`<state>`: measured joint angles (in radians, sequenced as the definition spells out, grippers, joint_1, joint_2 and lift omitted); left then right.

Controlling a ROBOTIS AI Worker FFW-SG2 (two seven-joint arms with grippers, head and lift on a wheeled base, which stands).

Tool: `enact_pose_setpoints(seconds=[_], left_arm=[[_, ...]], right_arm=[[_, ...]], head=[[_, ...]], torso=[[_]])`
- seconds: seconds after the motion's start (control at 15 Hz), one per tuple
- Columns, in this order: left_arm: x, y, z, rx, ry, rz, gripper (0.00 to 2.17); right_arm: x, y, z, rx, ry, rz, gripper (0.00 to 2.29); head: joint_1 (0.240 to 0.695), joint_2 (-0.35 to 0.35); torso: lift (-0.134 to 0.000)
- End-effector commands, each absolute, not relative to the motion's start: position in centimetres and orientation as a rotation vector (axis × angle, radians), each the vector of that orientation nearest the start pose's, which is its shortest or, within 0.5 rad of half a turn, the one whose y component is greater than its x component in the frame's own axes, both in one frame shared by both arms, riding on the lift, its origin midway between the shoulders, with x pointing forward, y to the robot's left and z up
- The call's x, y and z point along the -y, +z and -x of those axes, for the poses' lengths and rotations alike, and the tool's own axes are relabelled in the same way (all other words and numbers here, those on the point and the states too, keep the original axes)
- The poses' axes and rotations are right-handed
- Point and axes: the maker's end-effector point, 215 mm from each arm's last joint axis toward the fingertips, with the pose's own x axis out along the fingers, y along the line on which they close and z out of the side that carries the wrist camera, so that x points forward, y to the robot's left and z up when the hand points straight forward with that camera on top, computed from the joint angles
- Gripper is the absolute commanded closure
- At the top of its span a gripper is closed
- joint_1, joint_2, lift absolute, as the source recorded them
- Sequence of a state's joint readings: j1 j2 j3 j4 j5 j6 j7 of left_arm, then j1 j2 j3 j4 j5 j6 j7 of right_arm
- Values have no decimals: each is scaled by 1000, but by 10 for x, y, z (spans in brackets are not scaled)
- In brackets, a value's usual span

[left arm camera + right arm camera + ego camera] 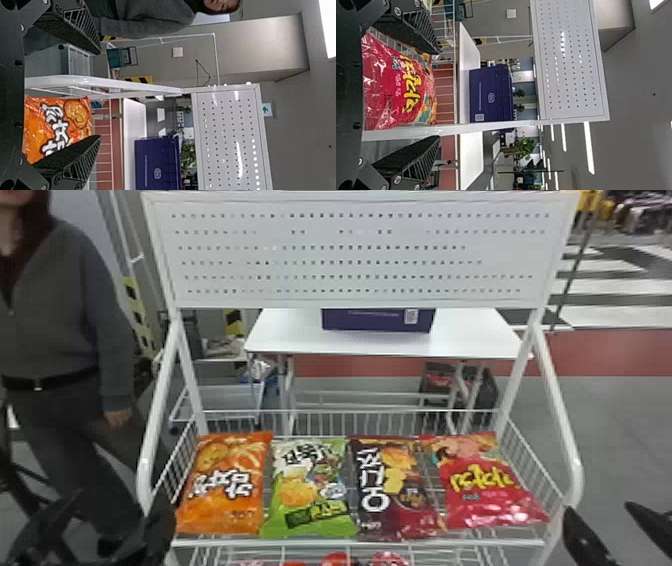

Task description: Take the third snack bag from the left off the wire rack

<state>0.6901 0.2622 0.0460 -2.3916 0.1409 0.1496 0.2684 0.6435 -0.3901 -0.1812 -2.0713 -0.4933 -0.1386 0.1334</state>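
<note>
Four snack bags lie side by side in the white wire rack (530, 460): an orange bag (225, 485), a green bag (310, 490), a dark maroon bag (395, 485) third from the left, and a red bag (485, 485). My left gripper (95, 535) is low at the rack's front left corner, open, facing the orange bag (55, 122) in its wrist view. My right gripper (617, 535) is low at the front right corner, open, with the red bag (395, 87) ahead of its fingers. Neither gripper touches a bag.
A white pegboard panel (360, 250) tops the rack. Behind it stands a white table (380, 340) with a dark blue box (377, 320). Red round packages (340, 560) show on a lower shelf at the bottom edge.
</note>
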Motion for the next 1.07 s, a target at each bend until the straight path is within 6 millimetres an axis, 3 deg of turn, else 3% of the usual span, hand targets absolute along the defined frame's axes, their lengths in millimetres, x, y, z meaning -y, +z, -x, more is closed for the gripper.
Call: enact_pose_setpoints(seconds=[0.0, 0.2, 0.33, 0.73, 0.87, 1.0], left_arm=[[-286, -260, -399, -9, 117, -96, 140], [-283, -246, -385, 41, 109, -63, 144], [-285, -251, -379, 29, 115, -65, 144], [-276, -260, -367, 26, 109, -41, 144], [-276, -258, -365, 30, 114, -40, 144], [-270, -257, -364, 31, 106, -39, 144]], right_arm=[[316, -300, -416, 25, 168, -66, 144], [300, -299, -411, 18, 197, -66, 147], [287, -308, -406, 3, 217, -58, 147], [290, -310, -397, -10, 206, -54, 147], [283, -317, -404, -14, 210, -56, 144], [261, -340, -430, -62, 236, -55, 144]], head=[[499, 0], [499, 0], [499, 0], [499, 0], [499, 0], [499, 0]], torso=[[0], [0], [0], [0], [0], [0]])
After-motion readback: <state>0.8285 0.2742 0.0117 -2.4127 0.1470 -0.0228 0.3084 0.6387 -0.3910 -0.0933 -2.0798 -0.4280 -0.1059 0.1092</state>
